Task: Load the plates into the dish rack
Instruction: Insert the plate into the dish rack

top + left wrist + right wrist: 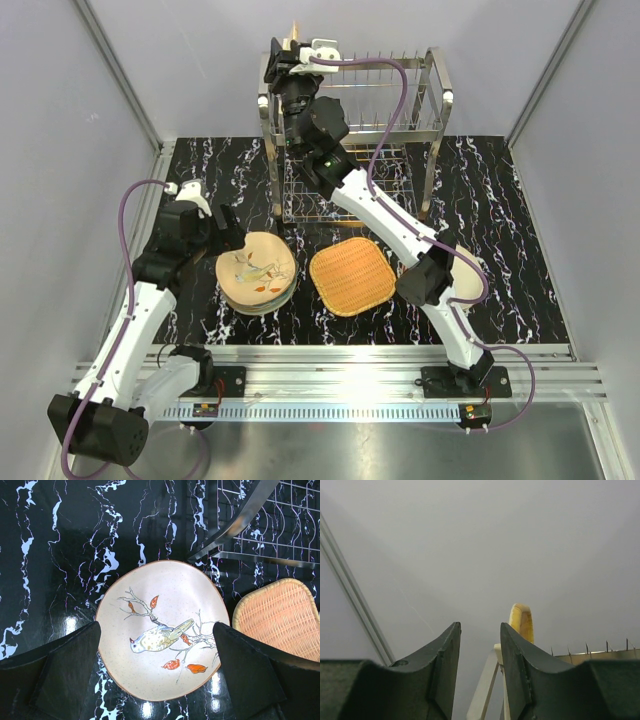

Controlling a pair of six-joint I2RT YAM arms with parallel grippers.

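Right gripper [480, 628] apart, empty; left gripper [156, 630] apart. Your pullback could clip orange plate [521, 621] rim, topple it off dish rack [438, 110].

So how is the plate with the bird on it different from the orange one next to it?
The bird plate is roundish; the orange plate is squarish. The bird plate is smooth, shiny cream with a painted bird; the orange plate is woven and plain. The bird plate tops a small pile; the orange plate seems to lie alone. Both lie flat on the black table.
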